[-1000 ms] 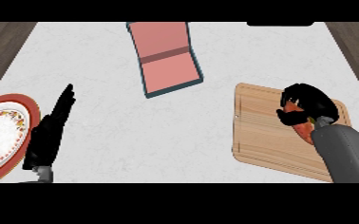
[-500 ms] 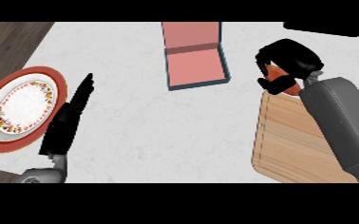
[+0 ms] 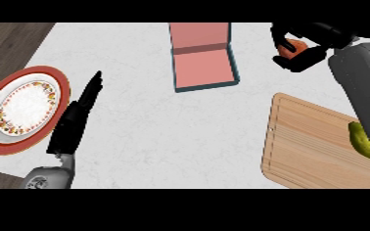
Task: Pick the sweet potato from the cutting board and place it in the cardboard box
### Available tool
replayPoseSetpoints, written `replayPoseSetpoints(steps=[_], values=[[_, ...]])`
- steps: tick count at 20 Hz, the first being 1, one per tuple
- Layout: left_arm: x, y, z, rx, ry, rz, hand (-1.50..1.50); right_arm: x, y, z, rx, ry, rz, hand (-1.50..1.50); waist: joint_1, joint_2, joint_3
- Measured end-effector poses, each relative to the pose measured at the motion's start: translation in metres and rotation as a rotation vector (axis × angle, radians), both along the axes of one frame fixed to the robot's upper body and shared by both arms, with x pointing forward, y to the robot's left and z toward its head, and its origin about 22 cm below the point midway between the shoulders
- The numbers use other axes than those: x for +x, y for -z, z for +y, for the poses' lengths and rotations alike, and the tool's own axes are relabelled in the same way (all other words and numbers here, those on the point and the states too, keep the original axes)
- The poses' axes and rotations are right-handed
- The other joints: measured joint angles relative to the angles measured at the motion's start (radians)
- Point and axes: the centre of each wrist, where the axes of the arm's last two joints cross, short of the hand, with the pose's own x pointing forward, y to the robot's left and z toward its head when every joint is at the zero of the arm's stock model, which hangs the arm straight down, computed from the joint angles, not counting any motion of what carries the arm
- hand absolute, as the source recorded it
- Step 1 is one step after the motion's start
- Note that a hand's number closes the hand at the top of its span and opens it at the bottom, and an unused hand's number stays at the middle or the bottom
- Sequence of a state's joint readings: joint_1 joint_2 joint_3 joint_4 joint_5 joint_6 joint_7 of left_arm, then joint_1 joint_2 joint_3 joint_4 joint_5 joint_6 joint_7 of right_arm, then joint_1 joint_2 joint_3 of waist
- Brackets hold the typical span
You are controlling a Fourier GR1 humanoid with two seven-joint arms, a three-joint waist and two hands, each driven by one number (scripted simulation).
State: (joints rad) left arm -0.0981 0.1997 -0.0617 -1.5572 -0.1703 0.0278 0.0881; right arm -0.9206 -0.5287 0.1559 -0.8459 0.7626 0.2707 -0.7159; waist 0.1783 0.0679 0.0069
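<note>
Head view looking steeply down on the white counter: carrying the sweet potato in the right hand near the upper right, black fingers curled round the orange lump so that only a patch of it is showing between them. Holding it up off the cutting board, which is lying well below and now bearing nothing but a green pickle-like vegetable at its right edge, partly behind the grey forearm. Hovering to the right of the cardboard box, not yet over it; probably travelling leftward, since the box is sitting open with its pink inside facing up and its lid folded back, ready for a drop from above. Keeping the wrapped hold makes sense while the load is between board and box. Resting the left hand on the counter at lower left, fingers straight and pointing up the view, just beside the patterned plate and taking no part in the carry.
</note>
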Motion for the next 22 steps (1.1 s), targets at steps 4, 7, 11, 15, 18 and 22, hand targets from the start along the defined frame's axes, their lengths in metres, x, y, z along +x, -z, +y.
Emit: replayPoseSetpoints(steps=[4,7,11,15,18,22], values=[[0.002,0.002,-0.005,-0.007,0.001,0.008,0.0,0.011,-0.014,-0.001,0.169,-0.112,0.029,1.5,-0.007,-0.002,-0.001],[0.002,0.002,-0.003,-0.001,-0.005,0.008,0.0,0.018,-0.022,0.005,0.267,-0.163,0.046,1.5,-0.012,-0.007,-0.002],[0.005,0.002,-0.002,0.005,-0.017,0.013,0.0,0.027,-0.037,0.022,0.334,-0.219,0.059,1.5,-0.022,-0.013,-0.003],[0.006,0.003,-0.002,0.005,-0.023,0.021,0.0,0.035,-0.048,0.039,0.37,-0.257,0.068,1.5,-0.029,-0.017,-0.005],[0.005,0.005,-0.002,0.004,-0.029,0.025,0.0,0.04,-0.058,0.063,0.362,-0.29,0.086,1.5,-0.037,-0.022,-0.006],[0.003,0.006,-0.004,0.001,-0.05,0.029,0.0,0.044,-0.061,0.096,0.348,-0.331,0.117,1.5,-0.054,-0.03,-0.007]])
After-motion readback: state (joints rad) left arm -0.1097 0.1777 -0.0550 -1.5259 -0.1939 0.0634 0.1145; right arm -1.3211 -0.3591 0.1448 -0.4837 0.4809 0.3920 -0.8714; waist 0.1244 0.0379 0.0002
